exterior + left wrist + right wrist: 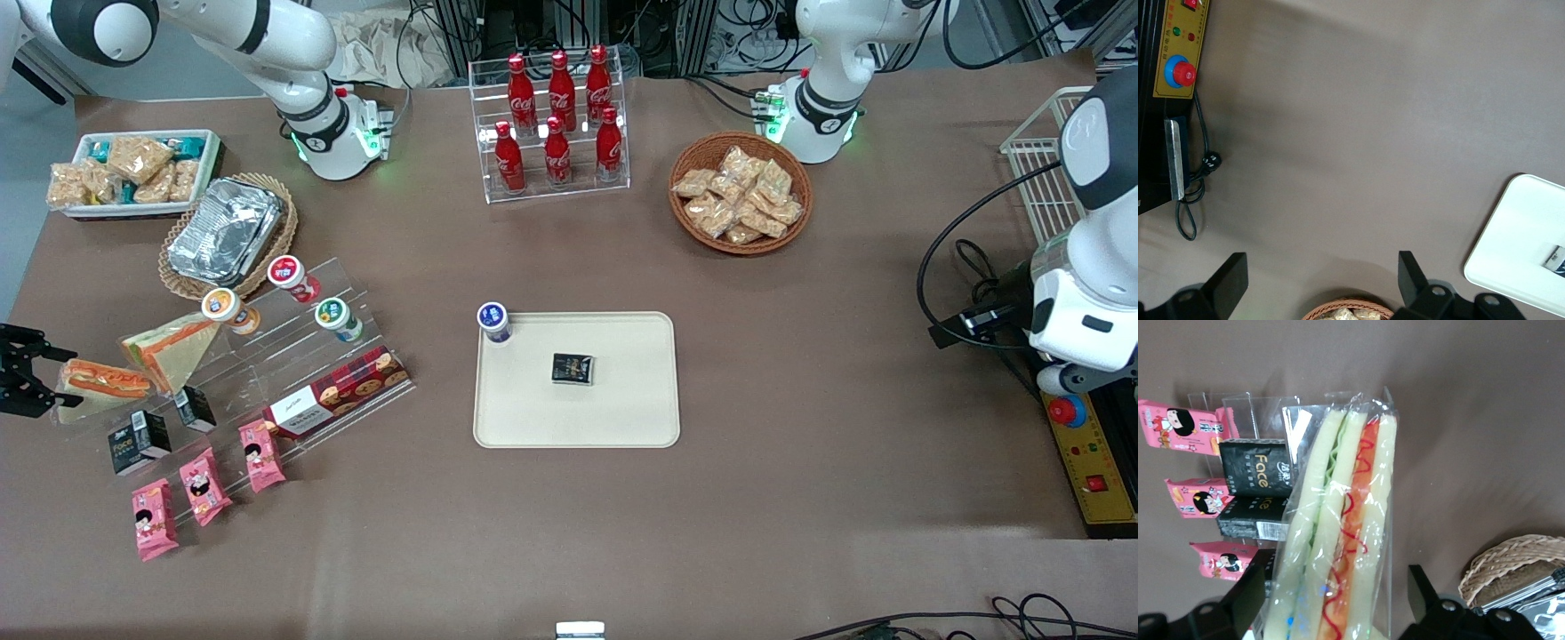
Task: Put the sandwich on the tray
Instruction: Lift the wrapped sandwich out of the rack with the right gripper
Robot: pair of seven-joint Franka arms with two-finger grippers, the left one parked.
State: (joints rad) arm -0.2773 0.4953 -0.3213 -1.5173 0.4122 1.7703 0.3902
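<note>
Sandwich wedges in clear wrap number two on the clear acrylic stepped stand [293,356] at our working arm's end of the table; the one we are at, with pale bread and orange-red filling [100,384], lies at the stand's outer end, just beside its twin [173,348]. Our black two-finger gripper [20,369] sits at that edge of the table, level with this sandwich; in the wrist view its fingers [1248,600] stand wide apart on either side of the wrapped wedge [1338,540], and we cannot tell whether they touch the wrap. Beside the sandwich, nearer the front camera, stand small black cartons [140,442] and pink snack packets [154,518]. The large cream-beige rectangular plastic tray [622,409] lies well apart at the middle of the table, carrying a small black packet [573,369] and a blue-lidded cup [493,321] at one corner. A crinkled foil container [225,231] rests in a wicker basket [267,191] farther from the front camera than the stand.
</note>
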